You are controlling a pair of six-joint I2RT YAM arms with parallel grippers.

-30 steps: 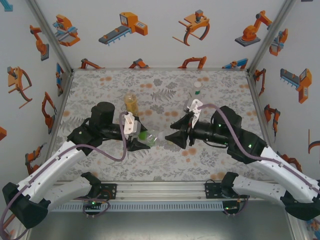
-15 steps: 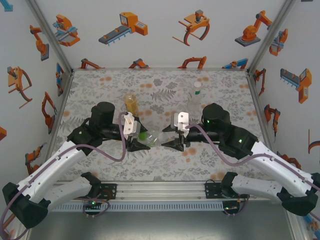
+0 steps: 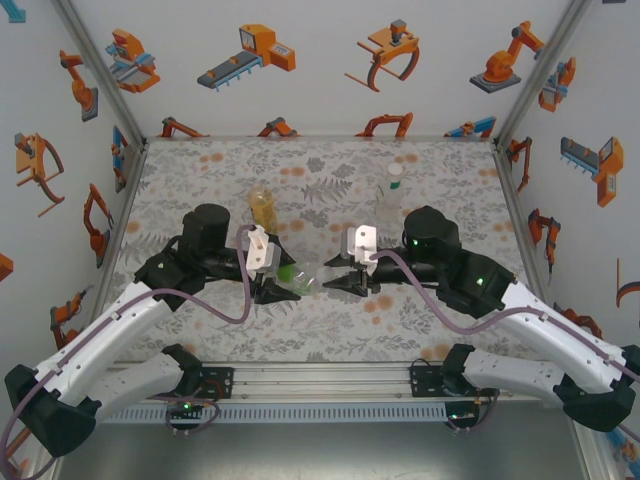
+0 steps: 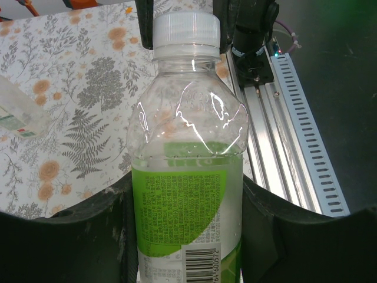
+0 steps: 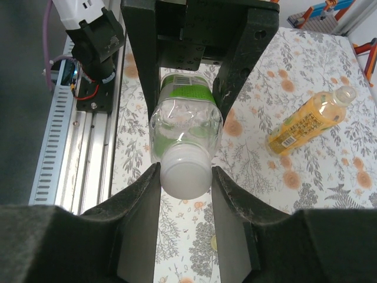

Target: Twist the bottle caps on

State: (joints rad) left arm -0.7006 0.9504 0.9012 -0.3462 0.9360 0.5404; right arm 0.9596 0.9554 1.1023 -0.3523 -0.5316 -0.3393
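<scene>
Two claws: left claw point(image 3: 284, 282) and right claw point(image 3: 334, 280) meet tip to tip above the floral bench point(image 3: 200, 180).
Left claw: clamped on the green-labelled bottle point(image 4: 187, 194), which lies level.
Right claw: fingers point(image 5: 141, 200) pressed against both sides of the white cap point(image 5: 185, 171) on that bottle's neck.
Left wrist view: barcode and label print.
Right wrist view: yellow juice bottle point(image 5: 306, 121) beyond.
Top view: a pale-capped clear bottle point(image 3: 392, 195) stands behind the right claw.
</scene>
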